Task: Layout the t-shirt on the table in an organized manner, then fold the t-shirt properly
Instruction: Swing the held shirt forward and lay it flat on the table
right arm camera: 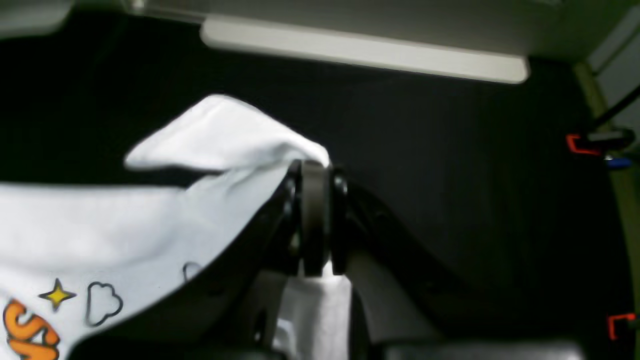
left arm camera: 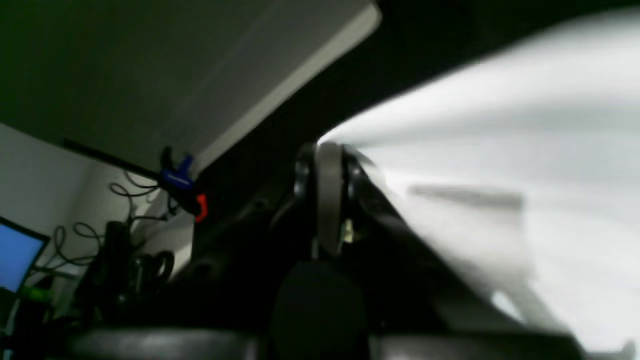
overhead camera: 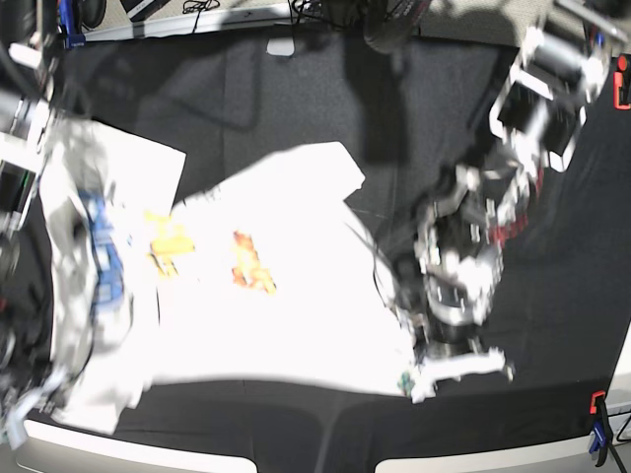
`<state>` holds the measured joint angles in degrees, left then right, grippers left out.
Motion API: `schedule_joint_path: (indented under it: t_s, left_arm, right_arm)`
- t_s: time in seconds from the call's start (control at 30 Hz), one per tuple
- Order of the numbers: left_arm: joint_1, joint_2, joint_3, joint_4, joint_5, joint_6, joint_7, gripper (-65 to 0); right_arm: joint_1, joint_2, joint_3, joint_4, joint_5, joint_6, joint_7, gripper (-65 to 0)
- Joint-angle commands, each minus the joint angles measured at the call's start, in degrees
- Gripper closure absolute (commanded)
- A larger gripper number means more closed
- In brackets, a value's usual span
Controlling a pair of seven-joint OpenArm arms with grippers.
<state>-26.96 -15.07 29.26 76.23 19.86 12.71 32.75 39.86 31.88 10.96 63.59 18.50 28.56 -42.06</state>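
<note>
I see the t-shirt (overhead camera: 286, 305) spread across the middle of the bench (overhead camera: 296, 89), print side up, its orange and yellow letters (overhead camera: 251, 261) near the centre and blue print (overhead camera: 104, 251) bunched toward the left, where the cloth is gathered and rumpled. Its right edge is drawn out toward the left arm, which sits on the right of the base view. In the left wrist view my left fingers (left arm camera: 327, 150) are clenched on a pulled-taut white edge of the shirt, the cloth fanning away to the right, blurred. In the right wrist view my right fingers (right arm camera: 315, 167) are likewise clamped on a fold of white fabric, with a yellow star (right arm camera: 56, 295), a cloud outline (right arm camera: 102, 302) and an orange letter (right arm camera: 30, 332) showing lower left. The black bench cloth lies beyond, with orange clips (right arm camera: 577, 144) at its right edge. A blue clamp (left arm camera: 177, 175) shows in the left wrist view, and a blue screen (left arm camera: 17, 255) at far left.
</note>
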Motion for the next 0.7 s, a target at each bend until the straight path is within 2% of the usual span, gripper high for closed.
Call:
schedule_joint_path:
  t_s: [0.0, 0.17, 0.27, 0.37, 0.47, 0.6, 0.67]
  left_arm:
    - [-2.7, -0.2, -0.3, -1.4, 0.1, 0.8, -1.1, 0.0]
    - [-7.7, -0.2, -0.3, -11.1, -6.3, 0.8, -1.4, 0.0]
    - [-8.7, -0.2, -0.3, -13.4, -8.2, 0.8, -4.6, 0.0]
    - [-8.7, -0.2, -0.3, -13.7, -9.7, 0.7, -9.1, 0.0]
    - [-8.8, -0.2, -0.3, -13.7, -12.8, 0.3, -10.6, 0.0]
    - [-9.2, -0.2, -0.3, -14.3, -14.1, -3.8, -11.0, 0.0]
    - [-10.3, -0.2, -0.3, -15.9, -14.2, -4.6, -11.1, 0.0]
  right_arm:
    - [4.3, 1.0, 0.2, -1.2, 0.4, -0.2, 2.4, 0.0]
    - [12.8, 0.8, 0.2, -12.0, -2.6, -0.2, 5.1, 0.0]
    - [15.4, 0.0, 0.2, -17.8, -4.3, -0.2, 7.1, 0.0]
    - [16.3, -1.8, 0.2, -21.9, -6.8, -0.2, 9.6, 0.0]
    - [16.2, -4.3, 0.2, -24.6, -9.4, -0.2, 10.2, 0.0]
    - [16.2, -7.5, 0.2, -27.0, -11.2, -0.4, 11.5, 0.0]
    - [16.5, -8.5, 0.2, -27.0, -12.0, -1.1, 11.8, 0.0]
